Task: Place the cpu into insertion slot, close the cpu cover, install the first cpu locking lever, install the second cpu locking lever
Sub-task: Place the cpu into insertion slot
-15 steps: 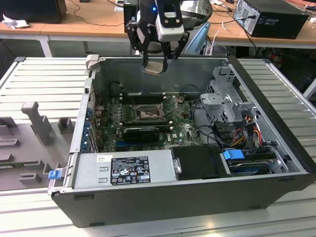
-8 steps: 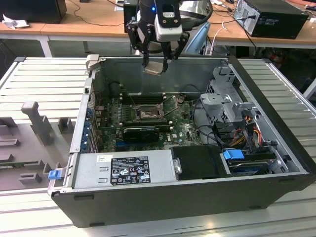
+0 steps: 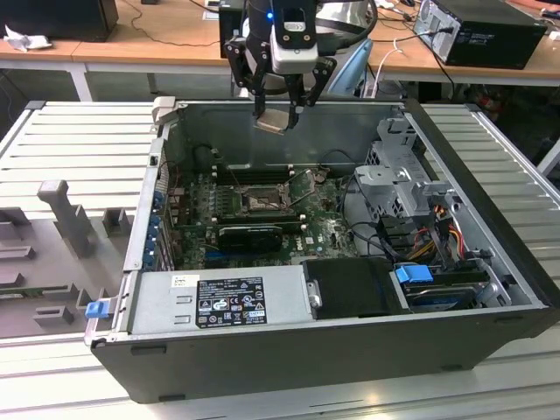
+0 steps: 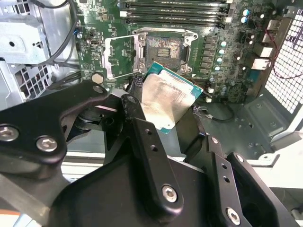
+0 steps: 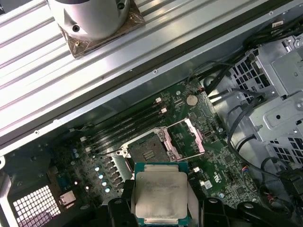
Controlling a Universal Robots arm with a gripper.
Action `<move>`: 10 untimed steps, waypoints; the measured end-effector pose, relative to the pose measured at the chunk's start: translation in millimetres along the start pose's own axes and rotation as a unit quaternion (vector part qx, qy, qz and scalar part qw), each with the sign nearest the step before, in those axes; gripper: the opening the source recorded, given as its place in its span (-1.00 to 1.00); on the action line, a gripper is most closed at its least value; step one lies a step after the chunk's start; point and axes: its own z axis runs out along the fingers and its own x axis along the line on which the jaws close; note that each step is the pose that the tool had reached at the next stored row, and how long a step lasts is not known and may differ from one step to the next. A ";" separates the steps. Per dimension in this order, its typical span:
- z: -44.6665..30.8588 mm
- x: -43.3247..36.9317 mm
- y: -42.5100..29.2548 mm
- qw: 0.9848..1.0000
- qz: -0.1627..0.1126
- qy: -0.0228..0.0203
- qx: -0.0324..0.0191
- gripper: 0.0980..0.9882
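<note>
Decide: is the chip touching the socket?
Apart. In the exterior view the hand holds the chip well above the socket, a clear gap between them.

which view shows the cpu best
The first wrist view: the cpu faces the camera, its metal top nearly whole. The second wrist view shows it tilted, partly behind the fingers. The exterior view shows it small, nearly edge-on.
</note>
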 end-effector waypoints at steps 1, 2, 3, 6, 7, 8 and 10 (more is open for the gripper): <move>0.0 0.0 0.0 1.000 0.003 0.000 0.000 -0.03; 0.0 0.0 0.0 1.000 0.005 -0.001 0.000 -0.03; 0.1 0.0 0.0 1.000 0.008 -0.001 0.000 -0.03; 0.3 0.0 0.0 1.000 0.017 -0.002 0.000 -0.03; 0.3 0.0 0.0 1.000 0.019 -0.002 0.000 -0.03; 0.4 0.0 0.0 1.000 0.024 -0.002 0.000 -0.03; 0.6 0.0 0.0 1.000 0.031 -0.003 0.000 -0.03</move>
